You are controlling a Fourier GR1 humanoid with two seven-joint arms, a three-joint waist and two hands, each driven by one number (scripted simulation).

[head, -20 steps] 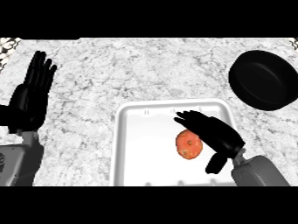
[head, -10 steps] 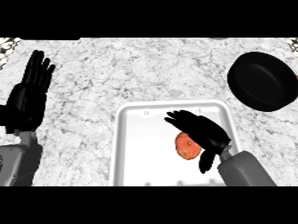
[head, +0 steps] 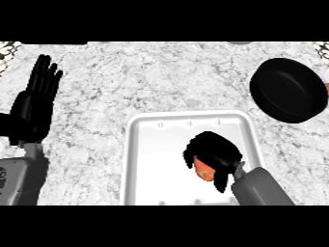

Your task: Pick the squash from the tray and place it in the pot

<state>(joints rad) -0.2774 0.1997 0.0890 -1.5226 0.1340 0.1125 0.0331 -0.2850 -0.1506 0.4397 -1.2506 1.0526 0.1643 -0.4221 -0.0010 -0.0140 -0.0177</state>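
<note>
The right hand [head: 213,152] is curled down over the orange rounded squash [head: 204,170], fingers wrapped round its far and upper side; only a strip of orange shows at the near-left of the palm. The squash lies in the white rectangular tray [head: 144,159], right of centre, under and against the hand. Risk: most of the squash is hidden, so finger placement cannot be confirmed; an off-centre hold could let the squash roll out on lifting. The black round pot [head: 289,90] stands far right on the grey marbled desk [head: 159,82], well apart from the tray; a low carry could strike its rim. The left hand [head: 37,99] rests open at the left edge, fingers up.
</note>
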